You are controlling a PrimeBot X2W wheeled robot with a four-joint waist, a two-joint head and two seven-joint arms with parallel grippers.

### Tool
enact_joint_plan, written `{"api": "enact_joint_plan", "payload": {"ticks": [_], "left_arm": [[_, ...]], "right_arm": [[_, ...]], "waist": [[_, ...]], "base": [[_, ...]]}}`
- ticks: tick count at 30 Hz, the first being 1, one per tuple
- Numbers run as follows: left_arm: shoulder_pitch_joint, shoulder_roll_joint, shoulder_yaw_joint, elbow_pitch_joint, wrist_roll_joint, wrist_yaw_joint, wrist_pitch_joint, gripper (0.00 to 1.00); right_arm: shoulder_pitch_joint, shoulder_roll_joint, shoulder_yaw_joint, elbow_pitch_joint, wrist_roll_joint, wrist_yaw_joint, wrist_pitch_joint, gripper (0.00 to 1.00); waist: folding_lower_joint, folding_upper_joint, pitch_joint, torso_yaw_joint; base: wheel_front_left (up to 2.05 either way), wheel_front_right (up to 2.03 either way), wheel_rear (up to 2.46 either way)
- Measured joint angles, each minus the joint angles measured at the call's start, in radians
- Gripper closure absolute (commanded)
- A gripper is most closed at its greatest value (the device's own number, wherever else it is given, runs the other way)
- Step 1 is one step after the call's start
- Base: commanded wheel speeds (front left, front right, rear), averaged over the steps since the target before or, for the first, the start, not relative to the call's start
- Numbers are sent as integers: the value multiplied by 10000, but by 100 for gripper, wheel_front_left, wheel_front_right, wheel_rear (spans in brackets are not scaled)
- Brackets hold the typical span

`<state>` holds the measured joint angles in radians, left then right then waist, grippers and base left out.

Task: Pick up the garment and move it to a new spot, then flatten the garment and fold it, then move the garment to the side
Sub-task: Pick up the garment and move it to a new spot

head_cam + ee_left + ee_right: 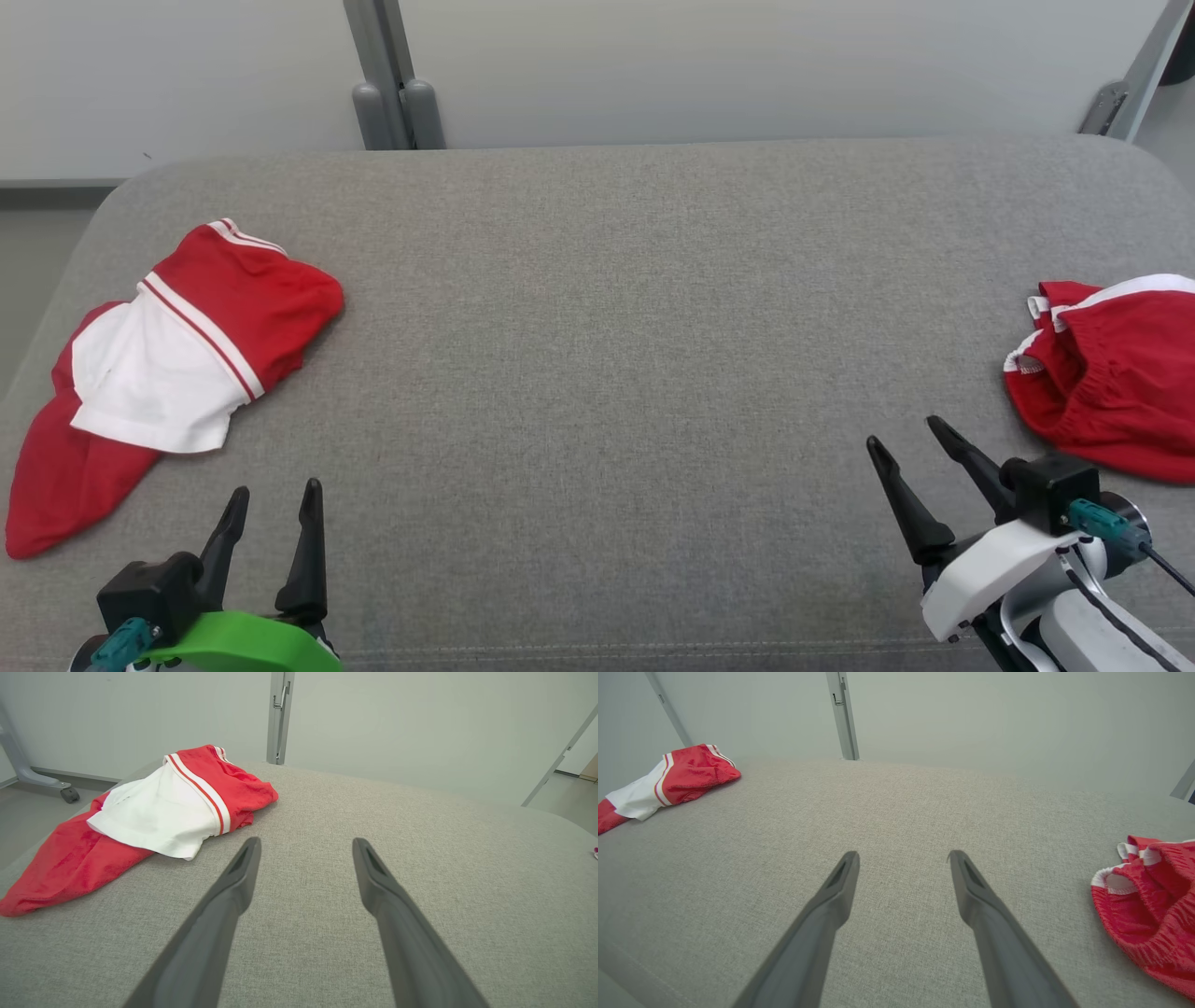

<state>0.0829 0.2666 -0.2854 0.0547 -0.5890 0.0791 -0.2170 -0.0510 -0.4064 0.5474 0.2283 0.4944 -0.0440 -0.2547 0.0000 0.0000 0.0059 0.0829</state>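
Note:
Two red and white garments lie on a grey padded table (607, 308). One red and white garment (177, 364) is loosely folded at the table's left side, also seen in the left wrist view (154, 812) and the right wrist view (668, 779). A crumpled red garment (1111, 373) with a white-trimmed waistband lies at the right edge, also in the right wrist view (1148, 905). My left gripper (273, 499) is open near the front edge, just below the left garment, holding nothing. My right gripper (906, 437) is open and empty, left of the crumpled garment.
A grey metal post (387, 84) stands behind the table against a pale wall. The table's rounded corners are at the far side, and its front edge lies close to both grippers. A wheeled frame foot (70, 794) stands on the floor beyond the table's left side.

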Motion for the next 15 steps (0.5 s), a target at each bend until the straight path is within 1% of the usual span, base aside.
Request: {"api": "enact_joint_plan", "payload": {"ticks": [7, 9, 15], "left_arm": [[-1, -2, 21, -2, 0, -12, -42, 0], [-3, -4, -6, 10, 0, -86, -42, 0], [-18, -4, -59, 19, 2, -176, -42, 0]], "right_arm": [[-2, -48, -309, -128, -31, 0, 0, 0], [0, -50, -418, -138, -31, -2, 0, 0], [0, -155, -581, -299, -128, -12, 0, 0]], "waist": [[0, 0, 134, -162], [0, 0, 174, -193], [0, 0, 295, -136]], "base": [[0, 0, 0], [0, 0, 0], [0, 0, 0]]}}
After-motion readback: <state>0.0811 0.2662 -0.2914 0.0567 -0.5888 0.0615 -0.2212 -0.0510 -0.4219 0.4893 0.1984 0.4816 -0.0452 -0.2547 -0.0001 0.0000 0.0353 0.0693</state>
